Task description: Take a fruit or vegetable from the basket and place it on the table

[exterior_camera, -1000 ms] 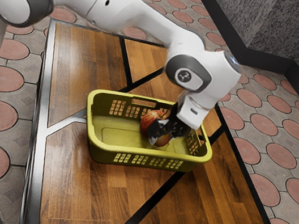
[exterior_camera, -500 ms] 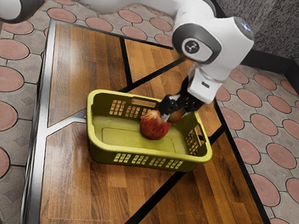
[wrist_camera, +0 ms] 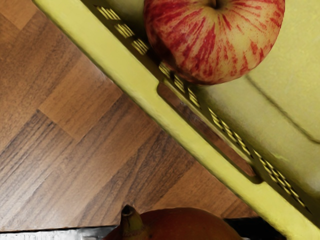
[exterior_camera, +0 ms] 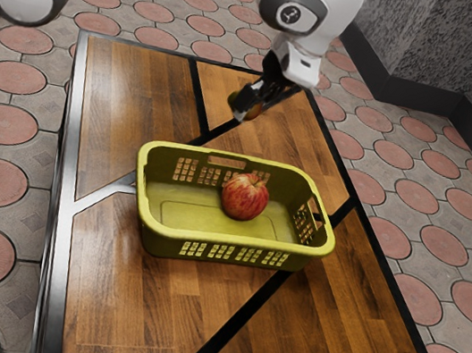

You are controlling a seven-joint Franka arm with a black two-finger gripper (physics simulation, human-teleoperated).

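While our gripper (exterior_camera: pixel 249 109) hangs over the table (exterior_camera: pixel 109 282), beyond the basket's long side that faces away from the exterior camera, its fingers are parted just about the width of the round orange-brown produce (wrist_camera: pixel 185 225) and have it gripped between them. Can't tell you the exact kind, but it's got a stubby stem (wrist_camera: pixel 131 220). It's up in the air, outside the basket, so not on the wood yet. Next out is the yellow-green plastic basket (exterior_camera: pixel 207 239), with that long wall and its handle slot (wrist_camera: pixel 210 137) between our catch and the red-and-yellow apple (exterior_camera: pixel 244 198), which sits inside near the same wall. Farther out we've got patterned floor tiles (exterior_camera: pixel 418 308) and a rough grey wall (exterior_camera: pixel 423 36).
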